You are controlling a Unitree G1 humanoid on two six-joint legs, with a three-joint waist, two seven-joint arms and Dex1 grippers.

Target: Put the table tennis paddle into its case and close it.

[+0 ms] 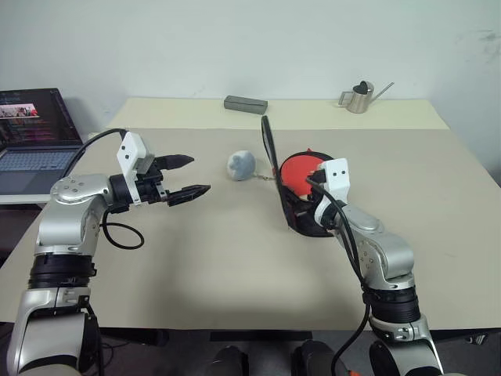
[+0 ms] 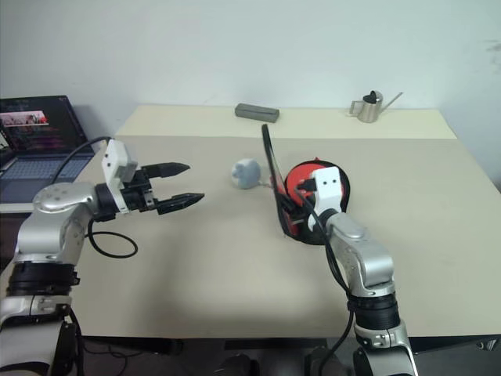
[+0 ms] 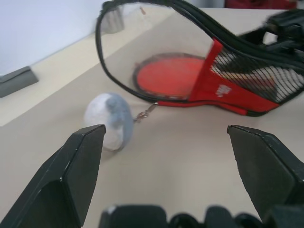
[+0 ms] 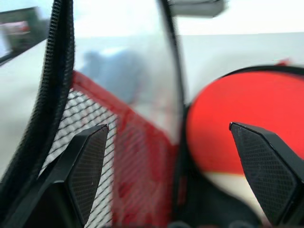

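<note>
On the beige desk we see the paddle-shaped soft zip case lying open to the right of the middle, its black-rimmed flap with a clear window and red mesh panel standing nearly upright on its left side. Inside the lower half lies the table tennis paddle with its round red rubber face turned up; its handle end is hidden behind the right arm, so we cannot tell how far in it sits.

Our right pincer is at the near end of the case, its two black fingers spread wide, one before the mesh flap and the other before the red face. We cannot tell whether either finger touches the case. It clamps nothing.

Our left pincer hovers above the desk well left of the case, pointing toward it, its fingers wide apart and empty.

Between the left pincer and the case rests a small round grey-white fuzzy charm, joined by a short metal clip chain to the case's edge.

Toward the far edge lie a flat grey rectangular box and a small metal watering can with a long spout. An open laptop stands off the desk's left side.
</note>
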